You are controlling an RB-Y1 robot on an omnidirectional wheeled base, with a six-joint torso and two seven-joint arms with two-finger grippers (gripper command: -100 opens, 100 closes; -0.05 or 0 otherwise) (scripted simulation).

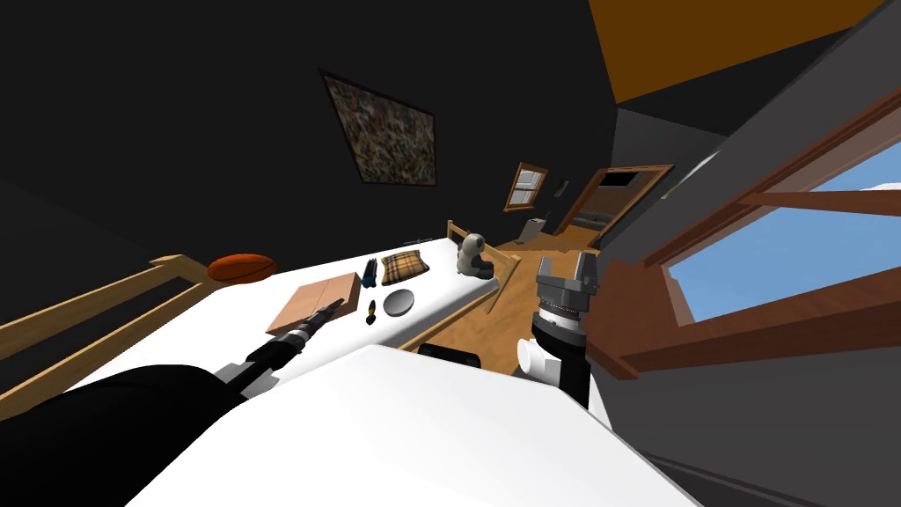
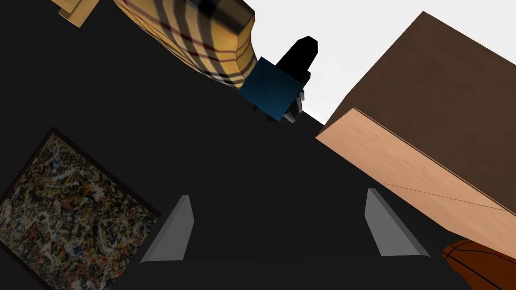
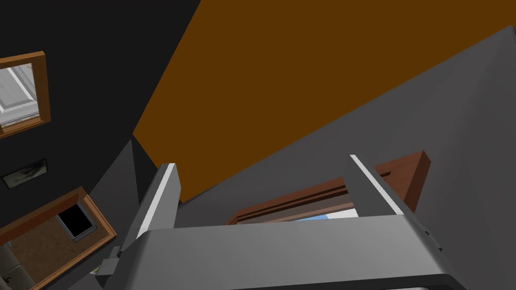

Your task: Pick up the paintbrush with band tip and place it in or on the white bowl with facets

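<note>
An orange-brown ball (image 1: 242,268) lies at the far left of the white surface (image 1: 229,321), beside its wooden rail. Next comes a flat brown box (image 1: 321,299). My left arm reaches in over the surface, and the left gripper (image 1: 333,305) sits at the box's near edge. In the left wrist view the left gripper (image 2: 282,229) has its 2 fingers (image 2: 171,231) wide apart with nothing between them. That view puts the box (image 2: 428,126) beside 1 finger and the ball (image 2: 484,262) past it.

Ahead of the gripper are a dark blue block with a black end (image 2: 274,88) and, touching it, a plaid cushion (image 2: 201,35). In the head view the blue block (image 1: 370,271) and the cushion (image 1: 405,266) lie side by side near the far edge.

The paintbrush (image 1: 370,312) appears to be the small dark stick with a tan band. It lies flat on the white surface just right of the box and near the left gripper, but untouched. Just beside it on the right is the bowl (image 1: 399,302), round and grey, with its facets too small to make out. Further right a grey toy figure (image 1: 472,255) stands at the corner.

Off the surface, the right gripper (image 1: 566,262) is raised, its fingers parted and bare, as the right wrist view (image 3: 263,163) confirms.
</note>
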